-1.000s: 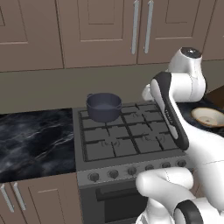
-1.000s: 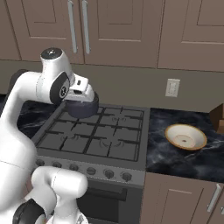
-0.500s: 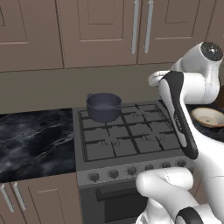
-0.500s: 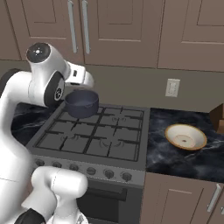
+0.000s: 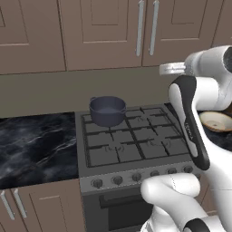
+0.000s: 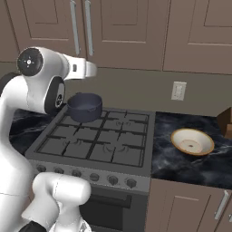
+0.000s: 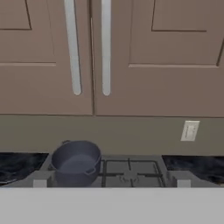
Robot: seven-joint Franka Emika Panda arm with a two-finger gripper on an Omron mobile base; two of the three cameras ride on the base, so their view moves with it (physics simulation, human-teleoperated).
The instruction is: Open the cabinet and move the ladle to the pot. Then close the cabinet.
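Cabinet point(image 7: 92, 57): fills the upper half of the hand view, both doors shut and flush at the centre seam; it also runs along the top of the left base view point(image 5: 145, 31) and the top left of the right base view point(image 6: 81, 27).
Handles point(image 7: 73, 48): two long silver bars, upright, one on each side of the seam, long axis running top to bottom of the frame; their rounded lower ends stop above the bottom rail of the doors.
Pot point(image 7: 76, 162): lower left of the hand view, upright, mouth facing up, on the back left burner of the stove point(image 5: 136, 145). In the left base view the pot point(image 5: 107, 110) sits left of centre; in the right base view point(image 6: 84, 107) it is just right of the arm's big joint. Its two loop handles stick out to opposite sides.
Ladle: cannot be made out anywhere; the doors are closed.
Gripper point(image 7: 112, 183): two small grey finger tips at the bottom of the hand view, one at the lower left and one at the lower right, standing wide apart with nothing between them; it faces the cabinet doors.
Arm point(image 6: 41, 81): raised above the stove at left of the right base view, wrist pointing toward the wall.
Tan dish point(image 6: 192, 141): on the dark marble counter point(image 6: 190, 158) right of the stove, well apart from the pot.
Wall outlet point(image 7: 190, 130): on the backsplash, right of centre, below the right door.
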